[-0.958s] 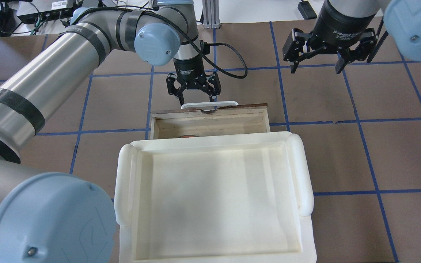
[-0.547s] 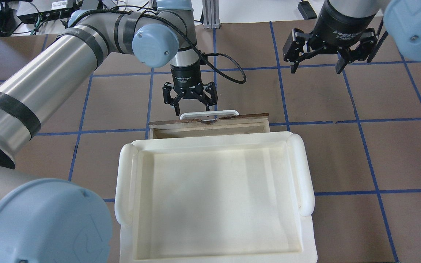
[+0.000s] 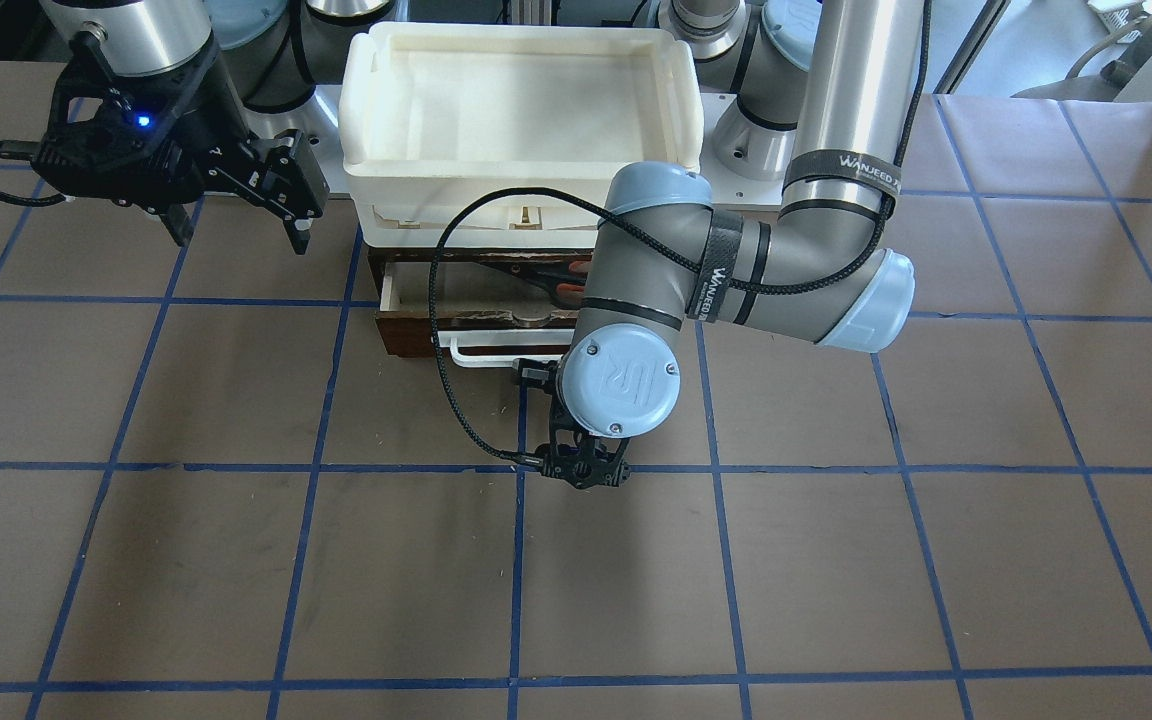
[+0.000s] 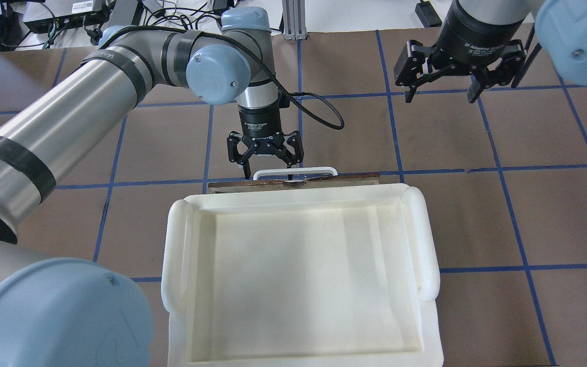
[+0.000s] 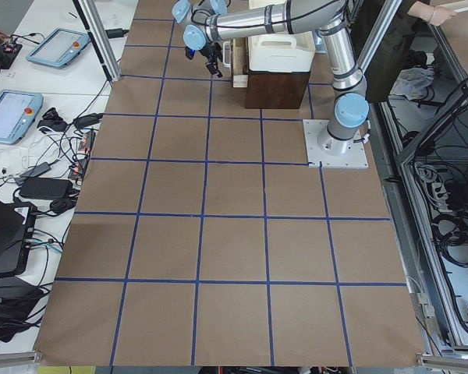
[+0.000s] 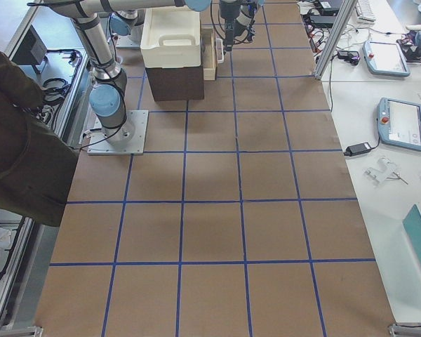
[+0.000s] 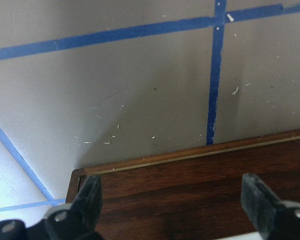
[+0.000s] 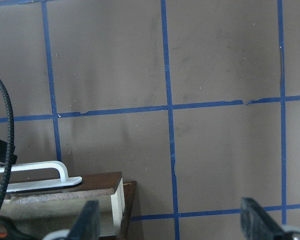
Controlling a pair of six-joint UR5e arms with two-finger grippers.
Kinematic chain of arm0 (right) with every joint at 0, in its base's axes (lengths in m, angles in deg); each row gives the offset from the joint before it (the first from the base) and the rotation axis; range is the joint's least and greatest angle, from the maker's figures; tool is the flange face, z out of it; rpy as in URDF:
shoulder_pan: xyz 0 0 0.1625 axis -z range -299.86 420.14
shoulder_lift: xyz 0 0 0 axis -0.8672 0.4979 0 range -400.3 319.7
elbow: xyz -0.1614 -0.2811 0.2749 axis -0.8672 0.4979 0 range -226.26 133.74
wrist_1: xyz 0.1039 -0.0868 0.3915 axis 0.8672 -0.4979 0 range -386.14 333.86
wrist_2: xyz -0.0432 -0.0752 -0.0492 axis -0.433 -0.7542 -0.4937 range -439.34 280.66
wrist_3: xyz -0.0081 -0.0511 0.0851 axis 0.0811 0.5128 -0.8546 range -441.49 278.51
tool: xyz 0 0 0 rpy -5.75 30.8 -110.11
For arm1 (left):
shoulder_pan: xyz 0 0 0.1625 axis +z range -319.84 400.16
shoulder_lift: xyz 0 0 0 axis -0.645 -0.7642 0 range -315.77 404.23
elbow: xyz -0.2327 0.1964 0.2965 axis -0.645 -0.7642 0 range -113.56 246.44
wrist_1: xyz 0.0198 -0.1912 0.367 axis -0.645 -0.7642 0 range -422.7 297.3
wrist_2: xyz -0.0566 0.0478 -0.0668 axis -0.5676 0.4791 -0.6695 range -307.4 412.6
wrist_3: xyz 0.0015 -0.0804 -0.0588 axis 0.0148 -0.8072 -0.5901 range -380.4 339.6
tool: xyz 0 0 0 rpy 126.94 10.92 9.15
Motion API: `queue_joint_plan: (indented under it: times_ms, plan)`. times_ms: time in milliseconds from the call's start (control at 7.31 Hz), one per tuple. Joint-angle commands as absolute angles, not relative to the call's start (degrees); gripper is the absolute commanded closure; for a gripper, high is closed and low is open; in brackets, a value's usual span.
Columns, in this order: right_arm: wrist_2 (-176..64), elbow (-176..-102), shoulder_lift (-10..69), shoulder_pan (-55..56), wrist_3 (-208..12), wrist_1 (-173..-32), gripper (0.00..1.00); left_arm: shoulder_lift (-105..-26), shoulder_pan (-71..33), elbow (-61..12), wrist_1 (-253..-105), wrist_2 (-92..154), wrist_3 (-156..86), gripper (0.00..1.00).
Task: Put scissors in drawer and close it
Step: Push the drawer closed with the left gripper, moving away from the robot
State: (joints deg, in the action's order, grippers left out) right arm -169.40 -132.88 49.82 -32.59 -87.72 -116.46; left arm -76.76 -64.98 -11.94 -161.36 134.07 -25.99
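Observation:
The dark brown drawer (image 3: 406, 335) sticks out a short way from under the white tray; its pale inside (image 3: 466, 290) shows. The scissors (image 3: 564, 288) lie in it, with dark blades and an orange loop, partly hidden by my left arm. In the overhead view only the drawer's top edge (image 4: 354, 178) and white bar handle (image 4: 295, 172) show. My left gripper (image 4: 268, 175) is open and empty, with its fingertips at the handle and the drawer front (image 7: 190, 185). My right gripper (image 4: 441, 96) is open and empty, hovering off to the right; it also shows in the front view (image 3: 241, 235).
A large white plastic tray (image 4: 426, 239) sits on top of the dark cabinet (image 6: 175, 81) that houses the drawer. A black cable (image 3: 446, 330) loops from my left wrist past the drawer front. Brown table with blue tape lines (image 4: 497, 168) surrounds it.
The drawer has slid in toward the cabinet; its inside no longer shows in the overhead view. My left gripper moved with the drawer front, staying open. The right gripper has not moved.

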Motion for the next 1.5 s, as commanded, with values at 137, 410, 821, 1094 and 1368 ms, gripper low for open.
queue_joint_plan:
  times_ms: [137,410,821,1094,1368]
  plan:
    - [-169.43,-133.7,50.05,-32.59,-87.55,-116.58,0.0,-75.91,-65.13,-12.05,-164.65,132.86,-26.03,0.0]
    - [-169.34,-134.06,50.14,-32.59,-87.55,-116.67,0.0,-75.91,-65.13,-12.13,-166.49,132.76,-26.03,0.0]
    - [-169.34,-134.67,50.31,-32.41,-87.55,-116.75,0.0,-75.65,-65.39,-12.22,-170.09,132.67,-26.12,0.0]
    - [-169.43,-134.67,50.32,-32.41,-87.55,-116.75,0.0,-75.91,-65.48,-12.4,-171.33,132.67,-26.12,0.0]
    - [-169.43,-134.67,50.32,-32.32,-87.55,-116.75,0.0,-76.09,-65.48,-12.49,-171.42,132.67,-26.12,0.0]
